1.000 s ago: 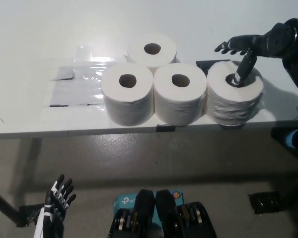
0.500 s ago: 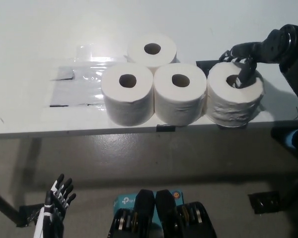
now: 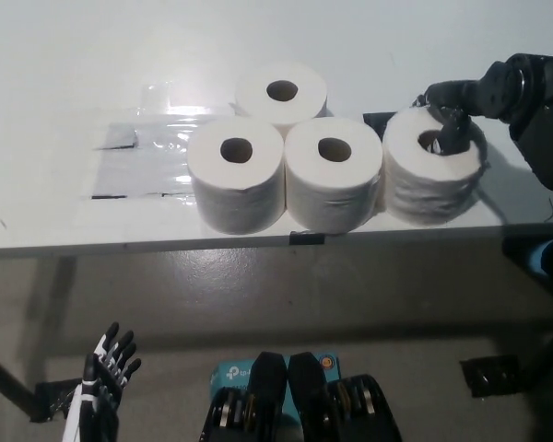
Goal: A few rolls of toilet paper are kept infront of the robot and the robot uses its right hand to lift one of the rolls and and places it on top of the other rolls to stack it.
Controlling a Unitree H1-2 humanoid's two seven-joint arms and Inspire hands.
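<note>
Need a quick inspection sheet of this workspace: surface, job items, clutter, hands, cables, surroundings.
Surface: white table, clear plastic sheet taped flat on it.
Job's things: four toilet paper rolls, all upright; left roll, middle roll, back roll behind them, right roll near the table's front edge.
Clutter: nothing seen on the table beyond the sheet and a black patch behind the right roll.
Hands: right hand gripping the right roll's top rim, thumb into its core; left hand resting low, below table level, fingers apart.
Cables: nothing seen.
Surroundings: grey floor, teal box on the floor.
</note>
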